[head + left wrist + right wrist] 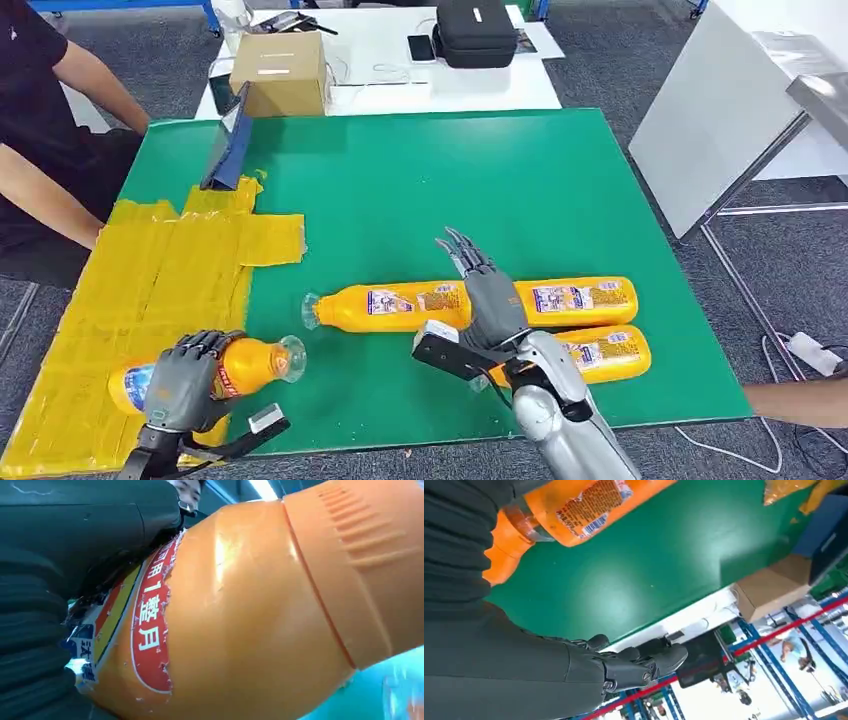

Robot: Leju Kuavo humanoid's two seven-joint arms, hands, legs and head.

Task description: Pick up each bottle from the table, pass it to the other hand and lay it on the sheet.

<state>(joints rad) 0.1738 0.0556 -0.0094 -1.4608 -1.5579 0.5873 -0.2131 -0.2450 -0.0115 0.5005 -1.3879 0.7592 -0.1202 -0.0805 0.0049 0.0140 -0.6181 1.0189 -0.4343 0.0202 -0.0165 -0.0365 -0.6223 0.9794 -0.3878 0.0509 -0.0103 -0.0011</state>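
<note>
My left hand (183, 385) grips an orange bottle (250, 364) at the near right edge of the yellow sheet (160, 280), its clear neck pointing right over the green table (420, 180). I cannot tell whether it rests on the sheet. In the left wrist view the bottle (240, 620) lies against my hand (75, 540). My right hand (482, 290) is open, fingers stretched out above the bottles lying on the table. One bottle (395, 306) has its neck to the left, a second (580, 297) lies to the right, a third (605, 352) nearer. In the right wrist view the hand (634, 665) holds nothing, beside a bottle (589, 505).
A person (50, 130) sits at the table's left side, and another person's hand (790, 400) shows at the near right. A dark tablet (228, 145) stands at the far left of the green table. Behind are a cardboard box (282, 72) and a black case (476, 30).
</note>
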